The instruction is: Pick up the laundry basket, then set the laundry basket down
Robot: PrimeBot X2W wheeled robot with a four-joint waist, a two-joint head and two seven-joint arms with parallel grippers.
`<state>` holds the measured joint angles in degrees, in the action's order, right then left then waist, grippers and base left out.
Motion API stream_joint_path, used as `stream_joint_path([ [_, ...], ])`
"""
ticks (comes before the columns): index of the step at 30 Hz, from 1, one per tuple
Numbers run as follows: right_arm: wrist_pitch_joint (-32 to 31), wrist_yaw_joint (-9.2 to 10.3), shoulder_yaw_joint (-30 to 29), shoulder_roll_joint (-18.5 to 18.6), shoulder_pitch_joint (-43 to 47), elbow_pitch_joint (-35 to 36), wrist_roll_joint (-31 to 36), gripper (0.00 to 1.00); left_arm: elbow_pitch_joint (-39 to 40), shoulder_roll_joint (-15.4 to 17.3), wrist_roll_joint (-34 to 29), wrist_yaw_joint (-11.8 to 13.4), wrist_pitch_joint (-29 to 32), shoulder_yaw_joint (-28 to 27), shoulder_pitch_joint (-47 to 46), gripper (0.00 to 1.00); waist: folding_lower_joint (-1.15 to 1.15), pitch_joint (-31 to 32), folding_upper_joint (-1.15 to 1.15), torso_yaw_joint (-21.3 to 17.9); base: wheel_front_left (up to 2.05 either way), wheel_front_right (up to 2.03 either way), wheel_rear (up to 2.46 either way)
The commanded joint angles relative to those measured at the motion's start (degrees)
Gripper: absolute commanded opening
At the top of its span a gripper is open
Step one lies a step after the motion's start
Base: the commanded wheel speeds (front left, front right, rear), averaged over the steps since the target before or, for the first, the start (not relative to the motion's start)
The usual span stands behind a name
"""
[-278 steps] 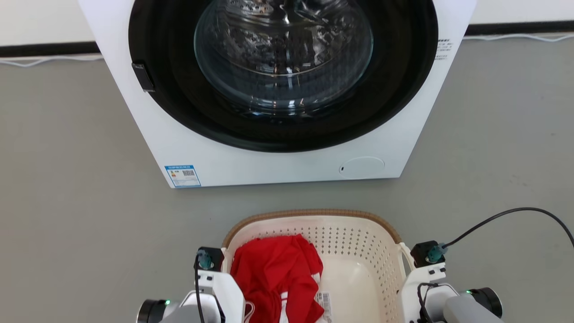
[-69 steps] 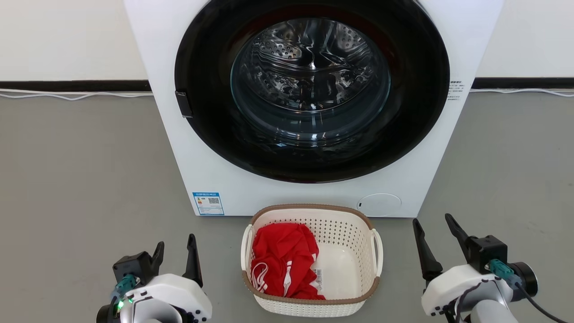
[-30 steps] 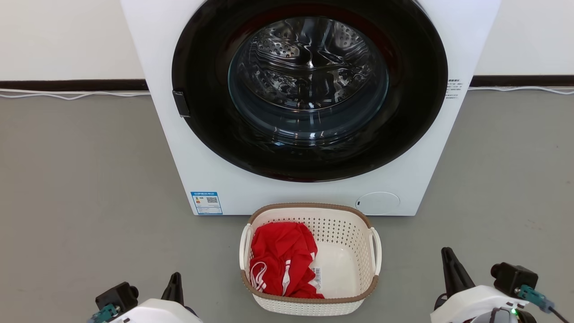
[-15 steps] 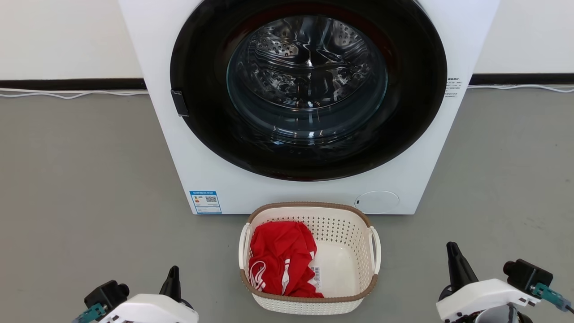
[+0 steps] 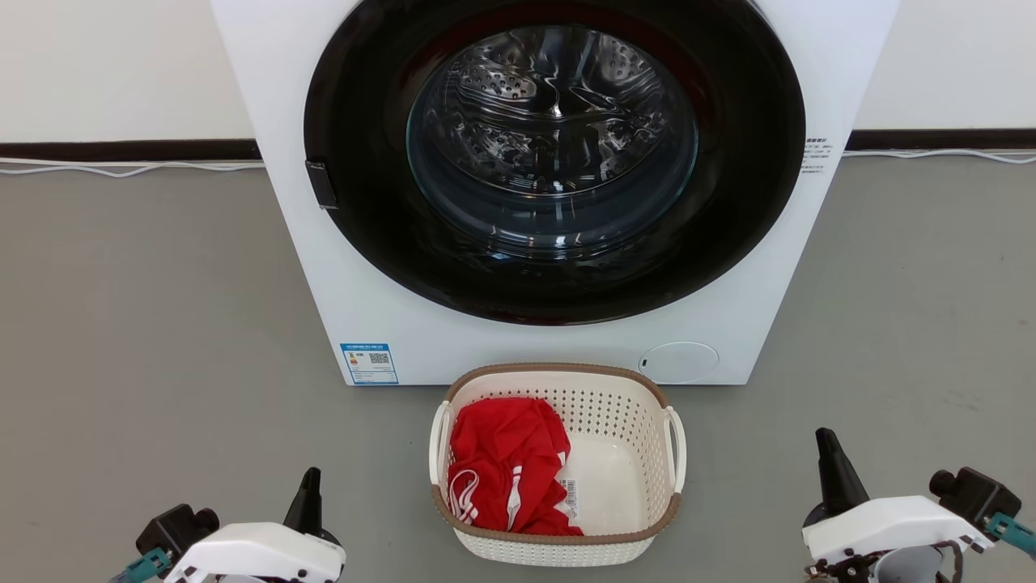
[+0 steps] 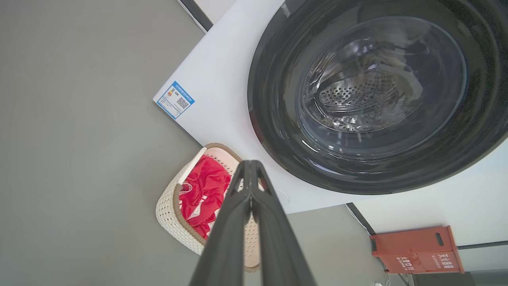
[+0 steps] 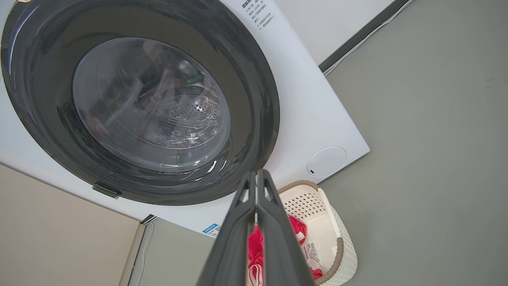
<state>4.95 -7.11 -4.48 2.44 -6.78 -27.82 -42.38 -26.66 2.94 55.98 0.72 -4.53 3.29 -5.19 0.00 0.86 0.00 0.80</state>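
Shut on nothing, fingers pressed together: left gripper (image 6: 251,167) and right gripper (image 7: 256,174). Between them yet well apart, the laundry basket (image 5: 558,551), standing on the floor (image 5: 146,324) just before the washing machine (image 5: 486,348), red garment (image 5: 502,461) inside. Likely picked up and set down already; seemingly nothing left to do.

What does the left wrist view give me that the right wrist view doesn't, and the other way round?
Left wrist, not right wrist: an orange-red crate by the wall, and the left gripper, fingers together. Right wrist, not left wrist: the machine's printed text label, the barcode sticker inside the basket, and the right gripper, fingers together. Both: the washing machine, the laundry basket on the floor, red clothing in it.
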Motion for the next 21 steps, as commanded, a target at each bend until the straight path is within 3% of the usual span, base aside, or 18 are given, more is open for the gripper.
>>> stream_joint_path([
  [1,-0.5,-0.23,0.3,0.3,-0.9,2.3,-2.0,0.0,2.1,0.3,1.5,-0.7,0.4,-1.4,-1.6,0.0,0.0,0.0,0.0,0.0,0.0,0.0,0.0],
  [21,-3.9,-0.28,-0.4,0.3,-0.4,5.8,-16.8,0.0,5.3,0.2,12.3,-3.0,3.7,-4.0,-1.4,0.0,0.0,-0.3,0.0,-0.3,0.0,0.0,0.0],
])
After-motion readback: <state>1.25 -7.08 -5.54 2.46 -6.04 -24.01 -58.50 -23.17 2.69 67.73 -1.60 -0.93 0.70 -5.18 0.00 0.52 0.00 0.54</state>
